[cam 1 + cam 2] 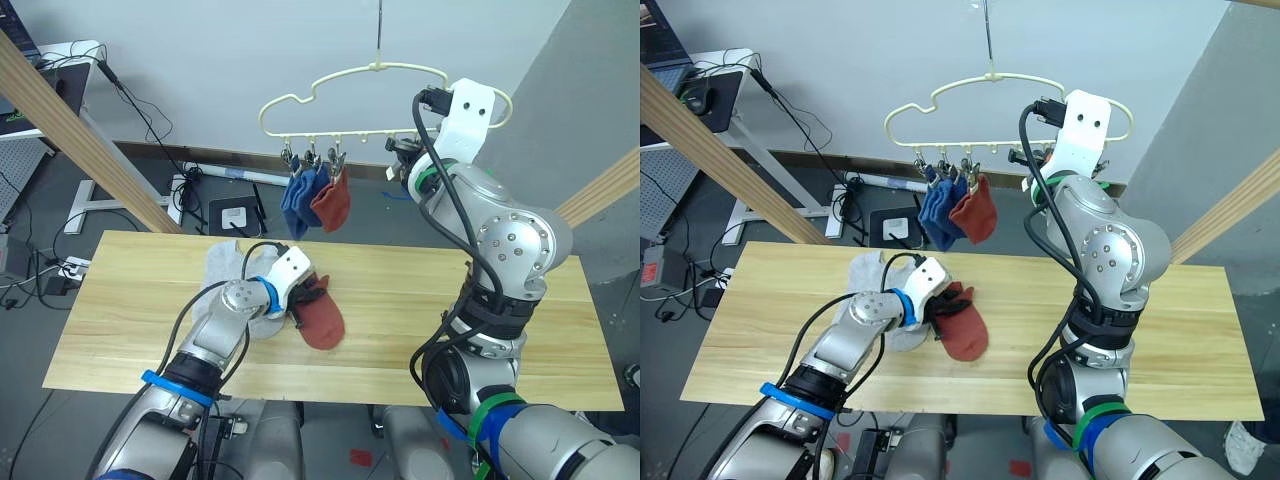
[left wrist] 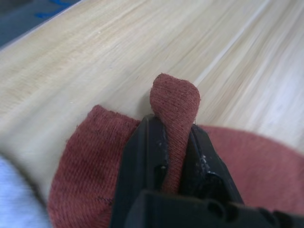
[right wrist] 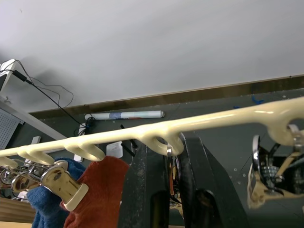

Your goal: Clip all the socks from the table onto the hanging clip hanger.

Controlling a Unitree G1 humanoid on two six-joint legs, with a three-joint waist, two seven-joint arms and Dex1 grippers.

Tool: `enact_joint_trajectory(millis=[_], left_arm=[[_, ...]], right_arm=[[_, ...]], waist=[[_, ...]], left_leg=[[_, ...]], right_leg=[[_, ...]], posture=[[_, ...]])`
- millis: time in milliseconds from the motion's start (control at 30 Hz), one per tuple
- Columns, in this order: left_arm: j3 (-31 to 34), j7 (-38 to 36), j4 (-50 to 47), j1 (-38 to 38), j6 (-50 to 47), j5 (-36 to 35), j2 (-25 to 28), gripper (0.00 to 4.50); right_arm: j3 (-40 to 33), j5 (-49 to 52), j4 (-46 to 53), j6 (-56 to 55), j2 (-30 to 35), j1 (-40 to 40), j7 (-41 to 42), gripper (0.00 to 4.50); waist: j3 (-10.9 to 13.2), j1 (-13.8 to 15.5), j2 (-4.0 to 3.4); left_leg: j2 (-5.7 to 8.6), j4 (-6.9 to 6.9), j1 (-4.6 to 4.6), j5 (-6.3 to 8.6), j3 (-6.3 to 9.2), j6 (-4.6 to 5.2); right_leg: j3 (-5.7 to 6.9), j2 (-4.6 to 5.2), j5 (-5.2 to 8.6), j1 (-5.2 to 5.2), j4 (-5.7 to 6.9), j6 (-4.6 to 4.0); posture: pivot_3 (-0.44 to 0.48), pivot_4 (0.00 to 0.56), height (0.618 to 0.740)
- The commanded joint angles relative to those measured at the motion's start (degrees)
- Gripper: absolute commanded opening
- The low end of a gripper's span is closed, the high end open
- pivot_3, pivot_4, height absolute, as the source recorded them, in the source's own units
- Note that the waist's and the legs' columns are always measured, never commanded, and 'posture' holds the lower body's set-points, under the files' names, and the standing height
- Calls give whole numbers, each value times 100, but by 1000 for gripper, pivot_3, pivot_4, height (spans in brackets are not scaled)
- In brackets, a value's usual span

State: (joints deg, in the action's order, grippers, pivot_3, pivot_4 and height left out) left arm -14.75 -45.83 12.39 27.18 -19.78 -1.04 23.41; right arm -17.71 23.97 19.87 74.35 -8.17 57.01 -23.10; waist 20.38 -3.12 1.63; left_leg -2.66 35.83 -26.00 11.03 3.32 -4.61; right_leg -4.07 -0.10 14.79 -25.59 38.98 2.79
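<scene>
Both arms are silver-grey metal with rounded joint housings dotted with small screws. The left arm [image 1: 215,340] wears blue bands, the right arm [image 1: 500,270] green and blue ones. Black cables loop along each. White plates cap the wrists; the fingers [image 2: 142,166] look matt black, perhaps plastic.
</scene>
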Motion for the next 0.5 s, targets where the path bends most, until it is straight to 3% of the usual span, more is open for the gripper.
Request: enact_joint_trajectory(millis=[33, 233, 500], left_arm=[[531, -153, -657, 145, -578, -822, -249, 646], [793, -43, -851, 762, -948, -1268, -563, 646], [758, 197, -484, 1506, -777, -1197, -928, 646]], right_arm=[[-2, 72, 242, -56, -435, 209, -46, 0], [-84, 136, 185, -41, -474, 299, -53, 0], [-221, 260, 103, 0, -511, 437, -133, 0]], waist=[[0, 3, 0], [0, -5, 0], [0, -15, 0]], left_leg=[[0, 1, -2, 0, 2, 0], [1, 2, -2, 0, 3, 0], [2, 0, -3, 0, 3, 1]], right_leg=[[1, 0, 0, 0, 0, 0], [1, -1, 0, 0, 1, 0], [2, -1, 0, 0, -1, 0]], posture=[[-56, 363, 740], [-58, 364, 740], [-64, 365, 740]])
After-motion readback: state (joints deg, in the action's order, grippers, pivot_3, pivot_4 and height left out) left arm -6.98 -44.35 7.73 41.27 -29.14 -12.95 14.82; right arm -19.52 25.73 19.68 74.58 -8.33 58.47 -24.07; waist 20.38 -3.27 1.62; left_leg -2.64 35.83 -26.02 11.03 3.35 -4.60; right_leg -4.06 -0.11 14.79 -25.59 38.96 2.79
